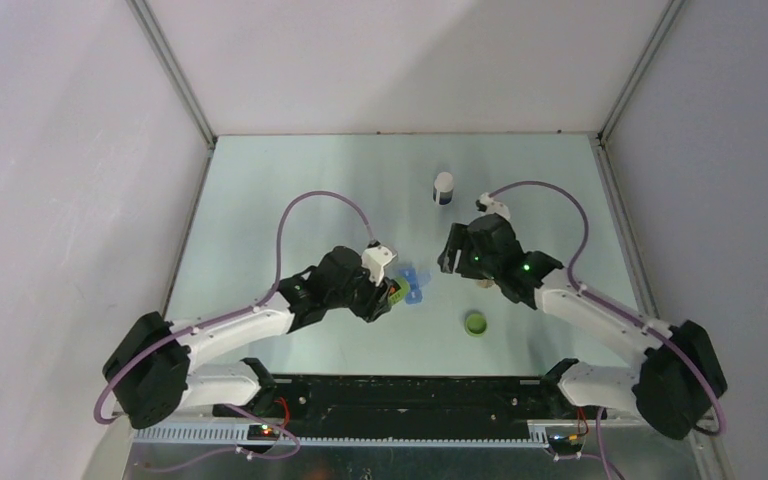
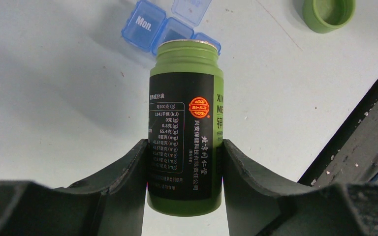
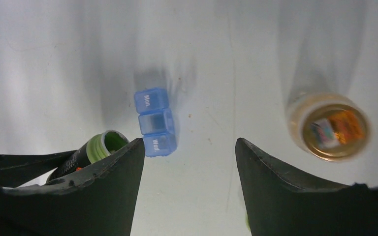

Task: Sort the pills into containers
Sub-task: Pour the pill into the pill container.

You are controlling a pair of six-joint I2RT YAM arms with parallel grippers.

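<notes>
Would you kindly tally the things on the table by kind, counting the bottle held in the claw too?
Bottles: 3 (green bottle, white-topped bottle, amber bottle)
Loose caps: 1 (green cap)
Pill boxes: 1 (blue pill box)
Total: 5

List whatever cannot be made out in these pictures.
Green bottle contents: side-on in left wrist view; mouth dark in right wrist view.
Pill organizer cells: bottle hides part in left wrist view; tiny from above.
Jar label: blurred, right wrist view.
Green cap: cut by top edge, left wrist.
</notes>
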